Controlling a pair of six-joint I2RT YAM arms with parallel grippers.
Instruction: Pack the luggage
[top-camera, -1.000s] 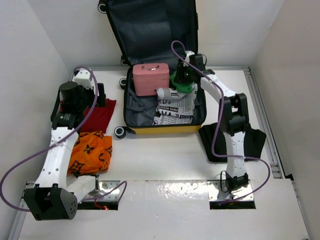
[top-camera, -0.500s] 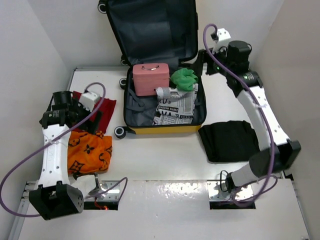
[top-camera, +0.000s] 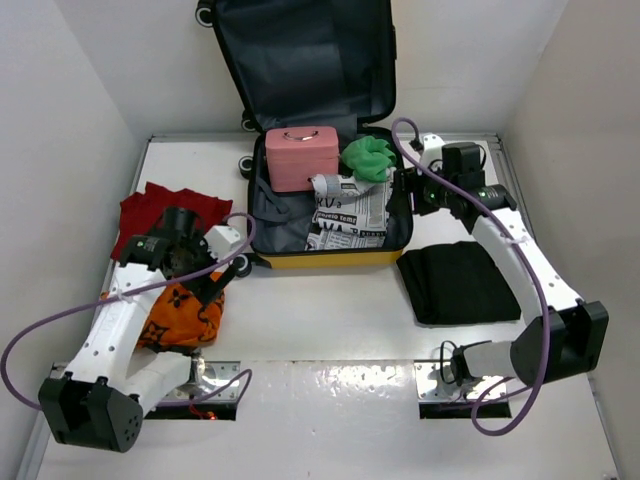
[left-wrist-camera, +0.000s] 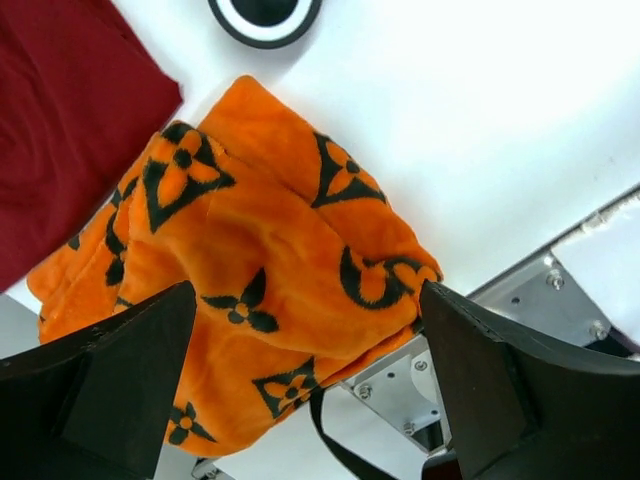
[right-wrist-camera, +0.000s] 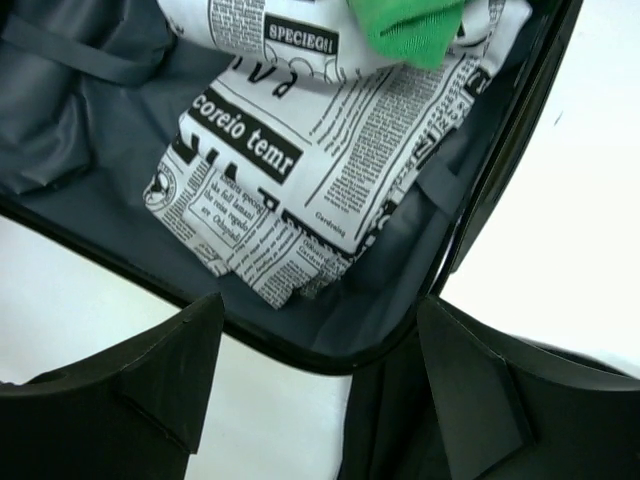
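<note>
Luggage (top-camera: 325, 258) lies open at far centre of the table (top-camera: 330, 310), lid leaning up against the far wall, yellow rim toward the arms. Inside: pink case (top-camera: 301, 158) at far left, green cloth (top-camera: 368, 157) far right, newspaper-print cloth (top-camera: 350, 215) nearer. Right gripper (top-camera: 405, 190) hangs over the luggage's right rim; jaws spread wide, nothing in them. In the right wrist view, the right gripper (right-wrist-camera: 320, 310) looks down on grey lining, the dark rim (right-wrist-camera: 500, 150), newspaper-print cloth (right-wrist-camera: 330, 170) and an edge of green cloth (right-wrist-camera: 410, 25). Left gripper (top-camera: 215, 285) is well clear of the luggage, near-left of its corner wheel, above the orange cloth (top-camera: 185, 310); jaws fully apart, holding nothing. In the left wrist view, the orange cloth (left-wrist-camera: 270, 290) lies below the left gripper (left-wrist-camera: 305, 300). Red cloth (top-camera: 150, 210) lies far-left of it; black cloth (top-camera: 458, 282) lies near-right of the luggage. Change: a second ago the right gripper was down at the green cloth inside the luggage, then rose to the lid's right; now it is lower and nearer. The left gripper has shifted from the red cloth to the orange cloth.
</note>
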